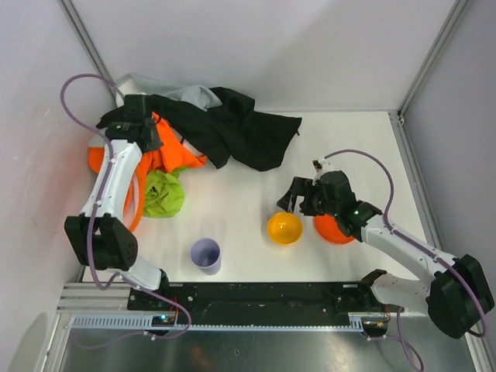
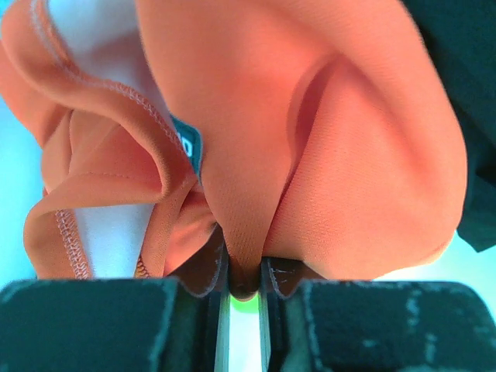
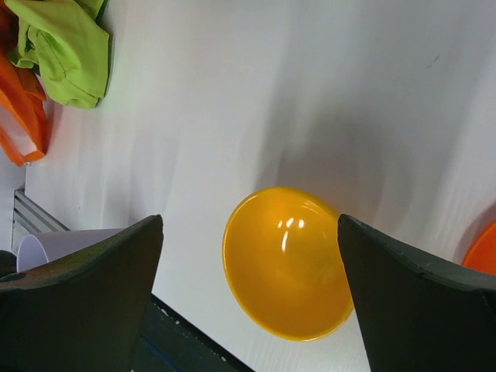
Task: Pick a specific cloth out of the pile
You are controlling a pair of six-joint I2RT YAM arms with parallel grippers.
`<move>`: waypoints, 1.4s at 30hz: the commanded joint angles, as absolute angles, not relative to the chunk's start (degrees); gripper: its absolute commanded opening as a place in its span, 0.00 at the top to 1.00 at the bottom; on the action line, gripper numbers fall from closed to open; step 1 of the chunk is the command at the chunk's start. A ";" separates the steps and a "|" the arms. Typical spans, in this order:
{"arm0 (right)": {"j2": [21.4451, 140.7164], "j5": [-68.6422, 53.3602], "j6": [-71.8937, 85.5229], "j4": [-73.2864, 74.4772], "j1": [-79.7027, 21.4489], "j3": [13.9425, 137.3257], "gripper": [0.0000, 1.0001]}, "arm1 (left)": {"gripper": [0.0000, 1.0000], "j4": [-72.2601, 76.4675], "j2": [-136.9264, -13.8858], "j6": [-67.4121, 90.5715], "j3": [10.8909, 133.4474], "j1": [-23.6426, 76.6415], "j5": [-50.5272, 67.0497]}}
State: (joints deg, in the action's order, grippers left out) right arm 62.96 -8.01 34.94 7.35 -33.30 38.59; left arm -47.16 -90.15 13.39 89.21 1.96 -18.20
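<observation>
The lime-green cloth (image 1: 164,194) lies bunched on the table at the near edge of the pile (image 1: 225,128), a heap of black, light grey and bright orange garments. It also shows in the right wrist view, top left, as the same cloth (image 3: 66,50). My left gripper (image 1: 149,133) is over the pile's left side, shut on a fold of the orange garment (image 2: 310,155); a sliver of green shows below between its fingers. My right gripper (image 1: 297,203) hovers open above the yellow bowl (image 3: 287,263), holding nothing.
The yellow bowl (image 1: 284,228) and an orange bowl (image 1: 335,231) sit at centre right. A pale purple cup (image 1: 206,255) stands near the front rail. White walls close in the table's left and back sides, tight behind the pile.
</observation>
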 commanded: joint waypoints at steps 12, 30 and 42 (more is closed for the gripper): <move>74.73 -10.29 34.73 3.57 -37.62 50.85 0.01 | 0.99 -39.33 -87.59 11.19 94.54 1.61 -22.55; 98.52 -18.39 34.73 5.96 -43.39 73.90 0.01 | 0.99 -32.47 -101.16 28.70 83.20 -12.72 -16.30; 111.96 -23.85 38.53 6.58 -45.80 86.24 0.01 | 0.99 -32.57 -110.97 30.42 84.88 -18.48 -8.87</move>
State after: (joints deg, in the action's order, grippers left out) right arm 108.53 -20.78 36.56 6.37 -44.99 80.71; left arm -32.18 -107.72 29.26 84.68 -16.05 -10.22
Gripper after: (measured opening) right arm 0.993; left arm 0.161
